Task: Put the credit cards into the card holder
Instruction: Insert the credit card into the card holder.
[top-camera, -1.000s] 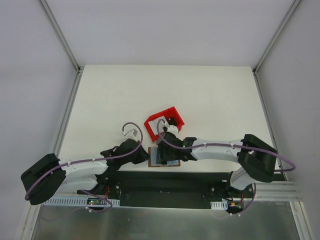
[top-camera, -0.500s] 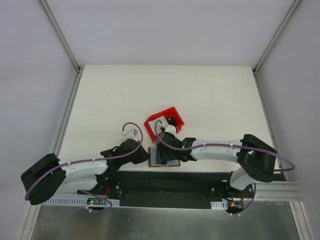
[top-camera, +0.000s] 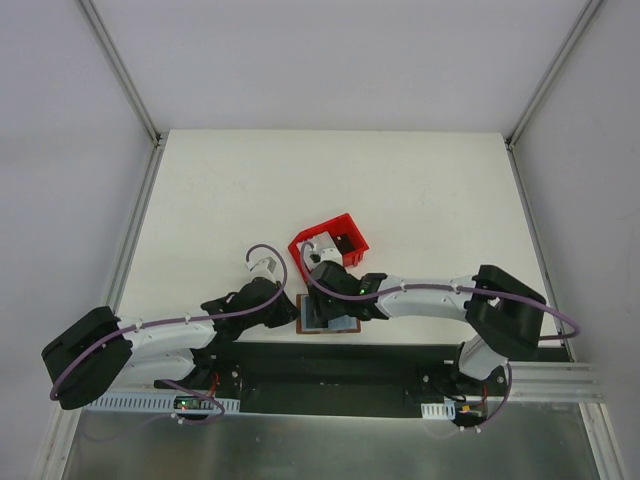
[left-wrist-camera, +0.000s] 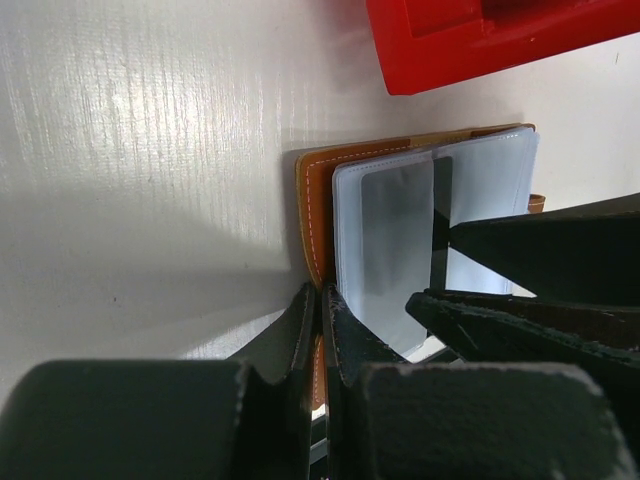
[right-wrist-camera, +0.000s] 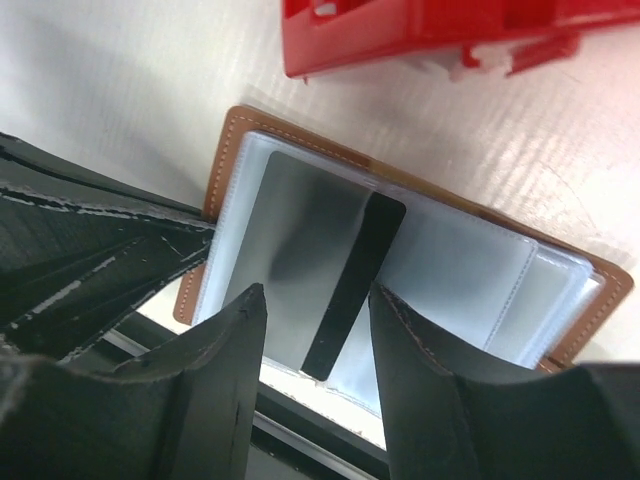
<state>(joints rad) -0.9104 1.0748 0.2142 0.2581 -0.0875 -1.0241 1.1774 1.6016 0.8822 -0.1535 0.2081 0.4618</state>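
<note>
My left gripper (left-wrist-camera: 320, 300): pinching the card holder (right-wrist-camera: 228, 150) edge.
My right gripper (right-wrist-camera: 318, 300): just slid over it, fingers either side of a credit card (right-wrist-camera: 300, 240); can't tell if squeezing.
Card: mostly in the open holder's sleeve, one edge sticking out.

The card holder (left-wrist-camera: 316, 200) lies open at the worktop's (top-camera: 420, 180) near edge and is closely hemmed in. The red tray (left-wrist-camera: 470, 40) sits just beyond its far side. The left tool (left-wrist-camera: 322, 310) clamps its left edge, and the right tool (right-wrist-camera: 318, 300) hangs over its sleeves, fingers either side of a credit card (right-wrist-camera: 300, 240). Open worktop lies left, right and beyond the tray.
</note>
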